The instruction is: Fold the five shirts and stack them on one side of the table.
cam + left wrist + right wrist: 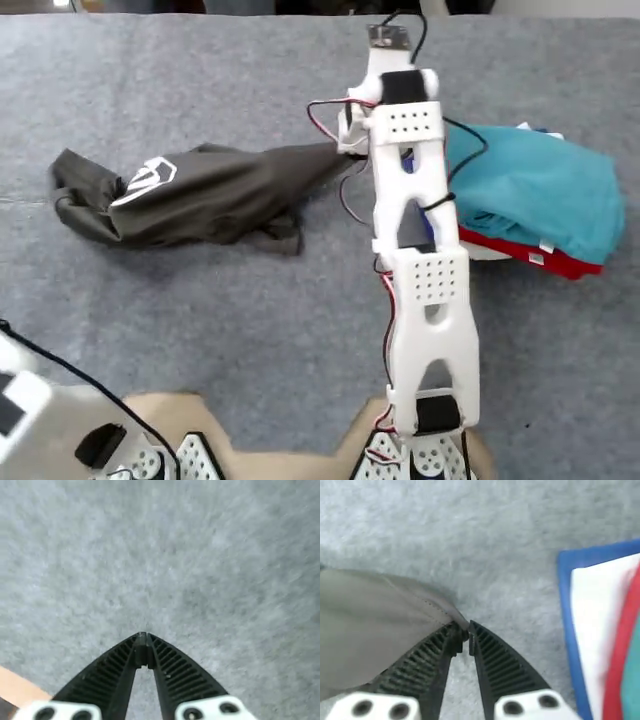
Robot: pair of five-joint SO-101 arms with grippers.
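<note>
A dark olive shirt (200, 195) with a white print lies crumpled across the left half of the grey table, one corner stretched out to the right. My right gripper (348, 140) is at that corner, shut on the shirt's hem (437, 611); in the right wrist view the gripper (464, 632) pinches the fabric edge at its tips. Folded shirts are stacked at the right, teal (540, 190) on top, then red (560, 262), with white (600, 625) and blue (566, 605) below. My left gripper (142, 647) is shut on nothing, above bare grey cloth.
The right arm (420, 260) stretches from the near edge up the middle, partly over the stack's left side. The left arm's base (25, 395) sits at the near left corner. Bare grey table cloth (250, 320) lies between the olive shirt and the near edge.
</note>
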